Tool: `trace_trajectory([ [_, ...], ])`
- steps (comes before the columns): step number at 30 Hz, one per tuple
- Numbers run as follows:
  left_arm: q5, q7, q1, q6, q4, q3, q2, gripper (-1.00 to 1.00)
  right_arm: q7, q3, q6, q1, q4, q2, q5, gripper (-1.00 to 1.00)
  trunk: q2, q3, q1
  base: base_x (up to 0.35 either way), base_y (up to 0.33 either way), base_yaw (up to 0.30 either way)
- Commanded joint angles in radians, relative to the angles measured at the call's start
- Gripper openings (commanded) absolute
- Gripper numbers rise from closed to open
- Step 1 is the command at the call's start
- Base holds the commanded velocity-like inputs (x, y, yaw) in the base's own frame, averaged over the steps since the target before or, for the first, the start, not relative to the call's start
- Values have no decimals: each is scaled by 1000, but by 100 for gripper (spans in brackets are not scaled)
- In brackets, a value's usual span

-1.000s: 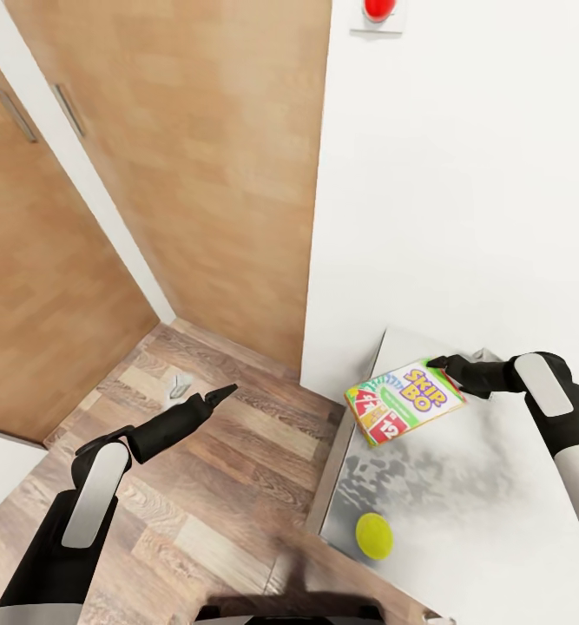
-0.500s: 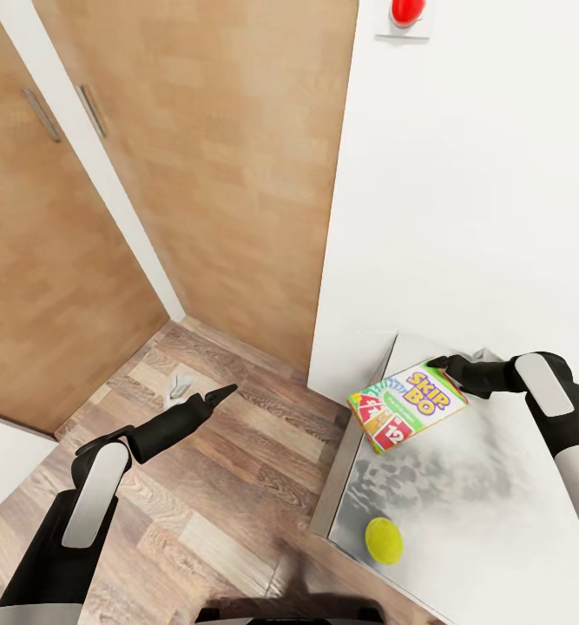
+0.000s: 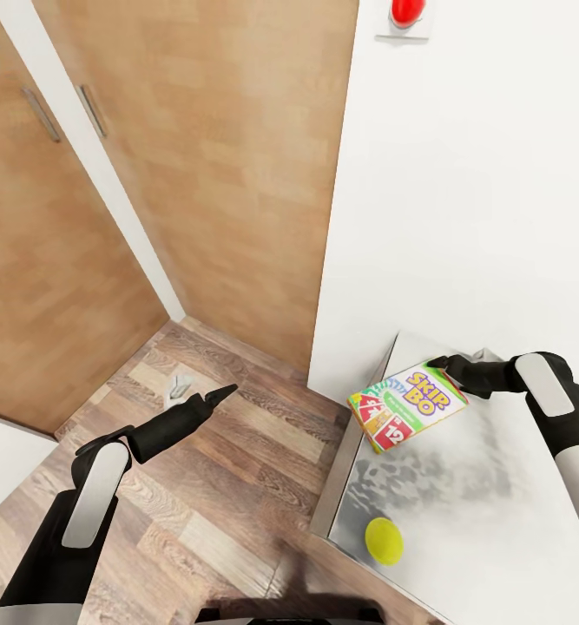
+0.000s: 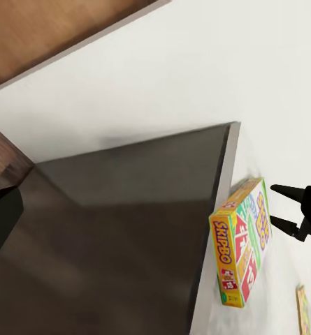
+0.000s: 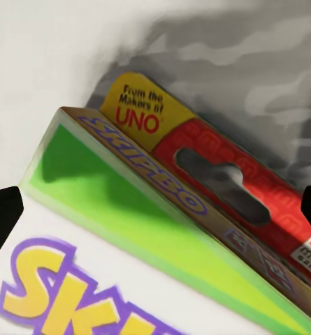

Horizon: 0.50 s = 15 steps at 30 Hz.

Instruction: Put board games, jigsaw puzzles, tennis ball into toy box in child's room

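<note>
Two arms show in the head view. At 4 o'clock the right gripper (image 3: 441, 365) pinches the far edge of the Skip-Bo box (image 3: 406, 404), held tilted above the table (image 3: 463, 512) near its left edge. The tennis ball (image 3: 383, 540) lies on the table at 5 o'clock, close to the near corner. At 8 o'clock the left gripper (image 3: 224, 393), fingers spread wide open, hangs over open wood floor (image 3: 194, 486), well clear of the table.
</note>
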Motion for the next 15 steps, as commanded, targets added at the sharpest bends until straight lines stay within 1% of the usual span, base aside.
trace_trajectory([
  [1,-1,-4,-1,6,0,2,0,100,-10,0,2,-1,-1,-1,-10,100,-2,-1,1,0,0,6],
  [6,-1,-4,-1,6,0,1,0,100,-10,0,2,-1,0,-1,-10,100,-2,0,1,0,0,50],
  [15,-1,-4,-1,6,0,1,0,100,-11,-1,2,-1,0,-2,-7,100,-2,6,1,0,0,138],
])
